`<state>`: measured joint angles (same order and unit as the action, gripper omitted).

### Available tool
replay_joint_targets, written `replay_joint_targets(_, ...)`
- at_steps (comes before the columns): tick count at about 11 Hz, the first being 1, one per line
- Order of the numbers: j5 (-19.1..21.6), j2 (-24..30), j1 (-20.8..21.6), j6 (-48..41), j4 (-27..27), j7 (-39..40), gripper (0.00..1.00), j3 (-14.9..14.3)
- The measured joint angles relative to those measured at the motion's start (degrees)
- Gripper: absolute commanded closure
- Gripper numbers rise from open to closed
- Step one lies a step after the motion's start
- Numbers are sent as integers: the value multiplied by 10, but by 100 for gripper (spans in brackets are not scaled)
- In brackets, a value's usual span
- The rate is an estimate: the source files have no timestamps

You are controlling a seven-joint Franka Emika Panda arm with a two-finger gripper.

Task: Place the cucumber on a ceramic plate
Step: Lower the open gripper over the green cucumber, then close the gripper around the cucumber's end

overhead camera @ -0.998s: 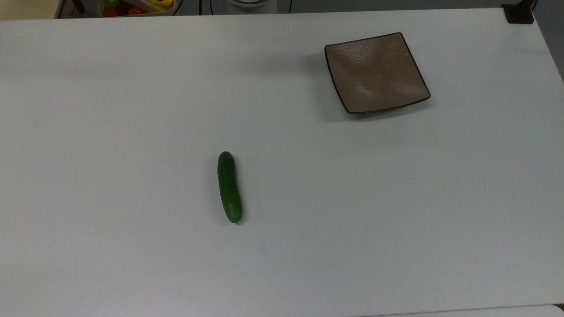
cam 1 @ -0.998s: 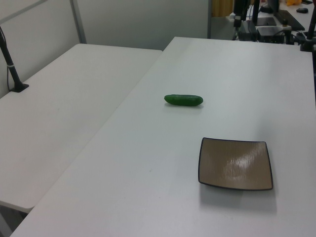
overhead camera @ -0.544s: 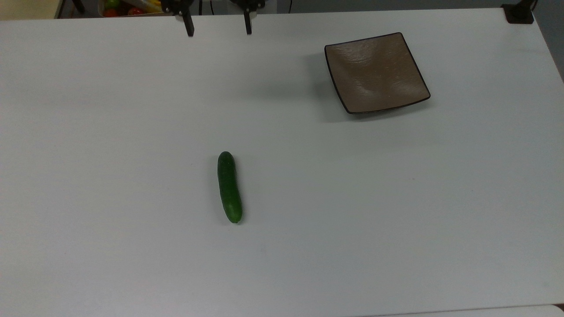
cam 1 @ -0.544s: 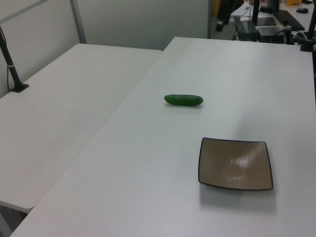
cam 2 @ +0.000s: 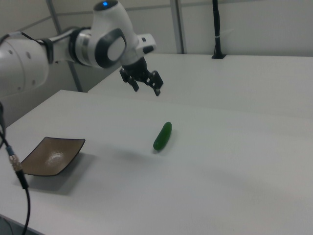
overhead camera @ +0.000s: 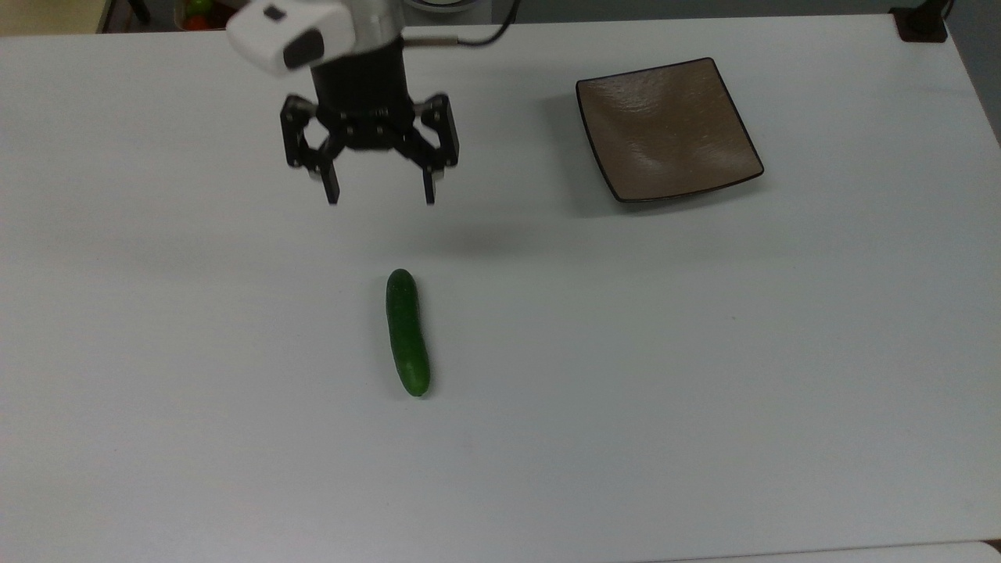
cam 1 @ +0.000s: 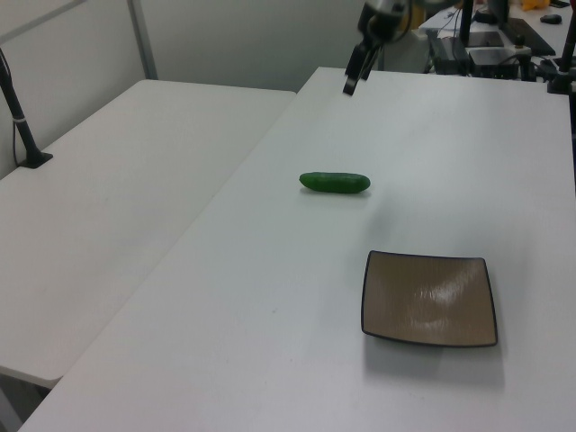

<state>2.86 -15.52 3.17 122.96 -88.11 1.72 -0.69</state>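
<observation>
Hanging above the table (overhead camera: 704,375), the end effector (overhead camera: 380,195) is spread wide and empty, apart from the cucumber (overhead camera: 407,332).

I read this as a lab or office workroom: plain white tables (cam 1: 135,180) pushed side by side, grey partition walls (cam 1: 261,40), a black clamped pole (cam 2: 216,29) with cabling, and desks of equipment (cam 1: 486,40) behind (monitors or instruments, I can't tell which) in the left view.
</observation>
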Motion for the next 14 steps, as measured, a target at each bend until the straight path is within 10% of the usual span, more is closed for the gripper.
replay_joint_targets(11,-81,-176,20,117,0,0,2,2)
replay_joint_targets(14,-95,-194,19,117,1,1,55,2)
